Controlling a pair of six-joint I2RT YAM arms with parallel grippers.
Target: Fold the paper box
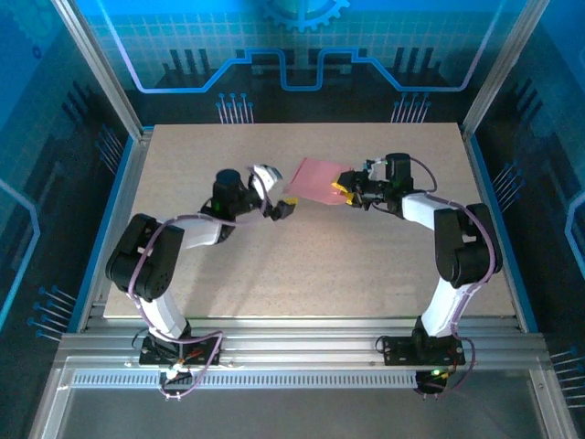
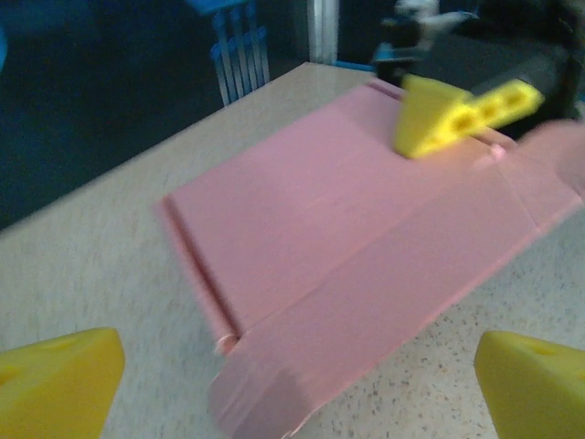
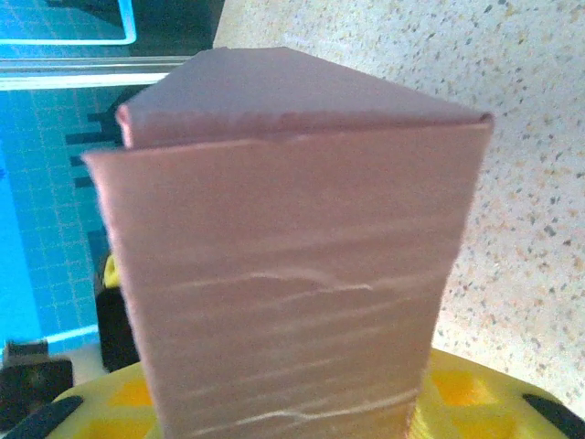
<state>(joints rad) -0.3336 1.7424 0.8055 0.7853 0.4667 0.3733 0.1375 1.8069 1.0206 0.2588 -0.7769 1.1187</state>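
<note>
Top view: the paper box point(image 1: 315, 180) lies mid-table point(image 1: 274, 274), toward the far side. The left gripper point(image 1: 284, 208) is just beside its left end and the right gripper point(image 1: 345, 190) is on its right edge.

Left wrist: left jaws are wide apart and empty, and the box's near corner curls up.

Right wrist: right jaws look pinched on the box edge.

Risk: with a single pinch the sheet may pivot or crease off-line.
</note>
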